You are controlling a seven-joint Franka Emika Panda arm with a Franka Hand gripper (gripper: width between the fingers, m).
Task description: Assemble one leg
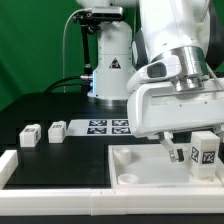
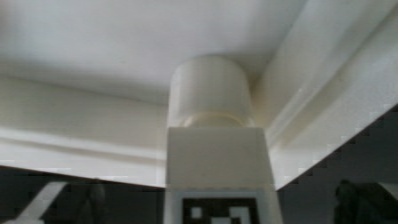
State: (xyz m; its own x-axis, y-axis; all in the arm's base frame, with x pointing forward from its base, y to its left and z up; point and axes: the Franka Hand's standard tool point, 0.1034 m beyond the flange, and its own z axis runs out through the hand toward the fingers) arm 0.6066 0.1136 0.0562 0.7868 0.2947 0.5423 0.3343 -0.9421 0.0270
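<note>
Leg upright in tray corner, directly under gripper, long axis vertical, jaws spread apart, not gripping.

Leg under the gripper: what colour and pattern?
White leg, black-and-white square tag; wrist view.

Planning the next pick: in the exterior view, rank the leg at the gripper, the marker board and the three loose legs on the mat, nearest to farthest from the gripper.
From the gripper:
1. Leg, standing in the tray corner, right beside it.
2. Marker board, mid-table.
3. Loose legs, toward the exterior view's left, farthest.
</note>
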